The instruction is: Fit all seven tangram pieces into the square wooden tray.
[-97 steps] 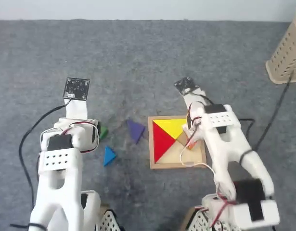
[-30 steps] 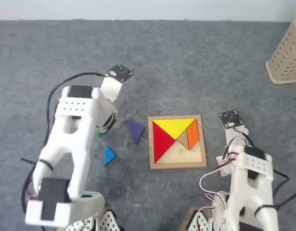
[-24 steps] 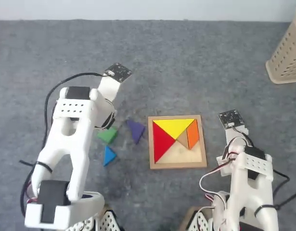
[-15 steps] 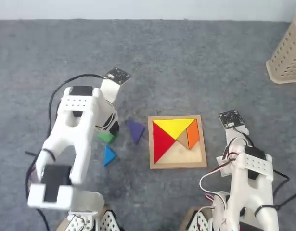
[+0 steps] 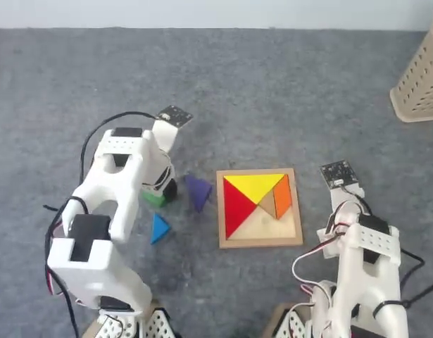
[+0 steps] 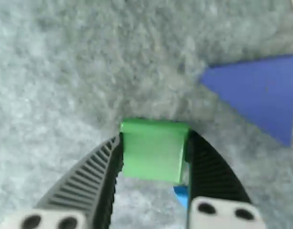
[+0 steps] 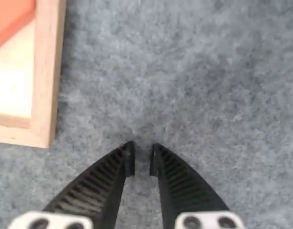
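Progress looks just over halfway: red piece [image 5: 235, 206], yellow piece, orange piece and brown piece fill part of the wooden tray [image 5: 262, 242], purple triangle [image 5: 199, 191] and blue triangle [image 5: 159, 227] lie loose on the carpet [image 5: 272, 91], and the left gripper [image 6: 153, 142] clamps the green piece [image 6: 153, 155] beyond them (right gripper [image 7: 141, 160] closed on nothing beside the tray).

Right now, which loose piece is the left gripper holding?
The green piece, clamped in the left gripper; the purple triangle and blue triangle lie free.

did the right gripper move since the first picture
Yes. The right gripper was over the wooden tray; it has pulled back to the carpet right of it.
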`<state>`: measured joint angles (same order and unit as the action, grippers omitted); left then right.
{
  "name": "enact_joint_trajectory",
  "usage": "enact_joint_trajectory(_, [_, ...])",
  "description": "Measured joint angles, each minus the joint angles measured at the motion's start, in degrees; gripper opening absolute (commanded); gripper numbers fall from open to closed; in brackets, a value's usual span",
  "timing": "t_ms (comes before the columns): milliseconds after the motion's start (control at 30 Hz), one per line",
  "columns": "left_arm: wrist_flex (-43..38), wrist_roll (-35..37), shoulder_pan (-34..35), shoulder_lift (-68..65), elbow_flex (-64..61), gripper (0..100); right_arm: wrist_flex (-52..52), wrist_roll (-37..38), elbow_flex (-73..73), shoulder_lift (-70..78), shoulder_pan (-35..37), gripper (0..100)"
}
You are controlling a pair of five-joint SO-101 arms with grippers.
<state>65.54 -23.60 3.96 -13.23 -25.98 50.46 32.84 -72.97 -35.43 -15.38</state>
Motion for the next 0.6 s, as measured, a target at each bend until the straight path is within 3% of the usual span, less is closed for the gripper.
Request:
enact_joint_trajectory(333, [2.0,0.8,1.6,-1.1,-0.1,23,0.0,0.0,0.0,0.0,0.0,9.1])
enact_joint_trajectory(600, [2.7,1.8,0.6,-0.9,-0.2,14,0.0,0.0,0.0,0.0,0.0,9.1])
